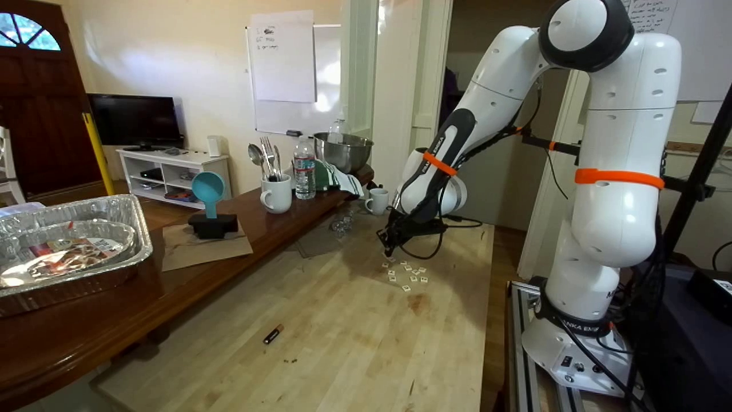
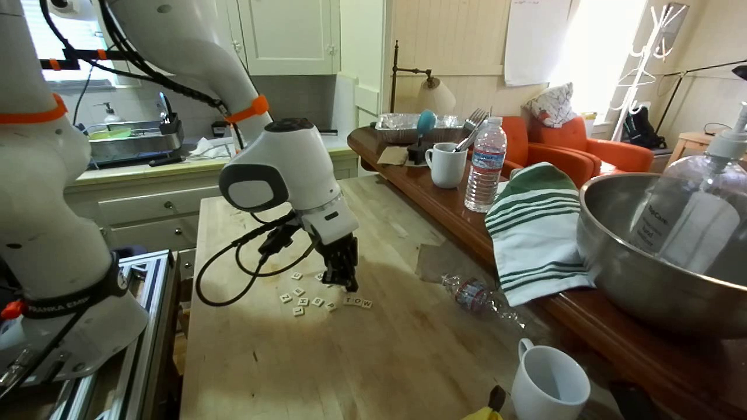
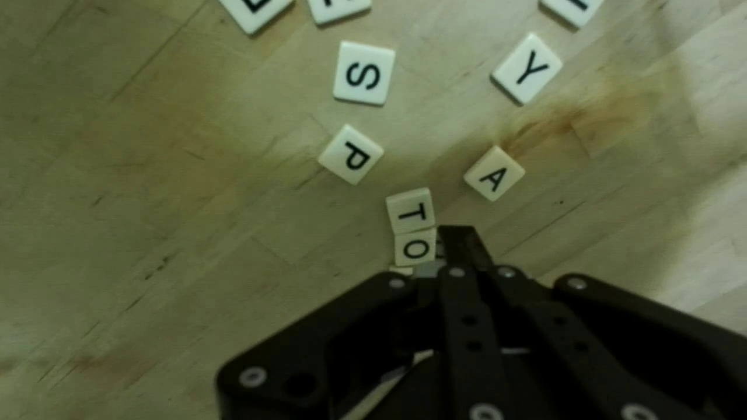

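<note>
Hand (image 3: pixel 458 234): clenched, its tip closed up, nothing seen in its grip; points down by the tile row (image 2: pixel 358 301) (touching or just above, can't tell).
T tile (image 3: pixel 411 211) & O tile (image 3: pixel 415 249): on the tabletop (image 1: pixel 343 355), right beside the hand's tip in the wrist view; edges meet, T a bit askew vs. O.
W tile (image 2: pixel 366 303): just past O in an exterior view; mostly hidden by the hand in the wrist view.
Row work: step in hand is prob. nudging tiles here, not picking, going by the clenched tip.
Row touch: next move seems to call for a low, light side push, esp. since flat tiles could twist or slide apart; a pinch would need the hand opened 1st.
Loose tiles (image 2: pixel 303 301): A tile (image 3: pixel 494 173) & P tile (image 3: pixel 351 154) near T but apart; S tile (image 3: pixel 364 73) & Y tile (image 3: pixel 527 69) farther out.
Tabletop edges: battery (image 1: pixel 273 334) well apart from the tiles; crushed bottle (image 2: pixel 471 294) & white mug (image 2: pixel 554 382) toward the ledge (image 1: pixel 251 220).
Ledge: cutlery mug (image 2: pixel 446 169), water bottle (image 2: pixel 485 169), metal bowl (image 2: pixel 630 280).
</note>
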Robot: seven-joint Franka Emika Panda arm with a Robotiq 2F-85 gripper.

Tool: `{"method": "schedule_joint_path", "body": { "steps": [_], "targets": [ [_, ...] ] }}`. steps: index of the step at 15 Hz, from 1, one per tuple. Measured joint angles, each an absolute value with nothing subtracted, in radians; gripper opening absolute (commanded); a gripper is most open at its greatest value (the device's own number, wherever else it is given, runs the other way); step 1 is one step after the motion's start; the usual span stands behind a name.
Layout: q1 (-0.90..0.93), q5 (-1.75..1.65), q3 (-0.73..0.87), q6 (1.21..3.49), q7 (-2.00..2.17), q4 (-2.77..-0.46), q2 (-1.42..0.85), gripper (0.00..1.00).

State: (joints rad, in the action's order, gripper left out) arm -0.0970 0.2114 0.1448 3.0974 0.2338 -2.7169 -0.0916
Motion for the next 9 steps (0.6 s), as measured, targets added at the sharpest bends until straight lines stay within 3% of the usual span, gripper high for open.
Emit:
{"method": "schedule_joint_path", "body": {
  "steps": [9],
  "targets": [
    [-0.095, 0.212, 0.118, 3.054, 0.196, -2.72, -0.091, 0.0]
  ]
}}
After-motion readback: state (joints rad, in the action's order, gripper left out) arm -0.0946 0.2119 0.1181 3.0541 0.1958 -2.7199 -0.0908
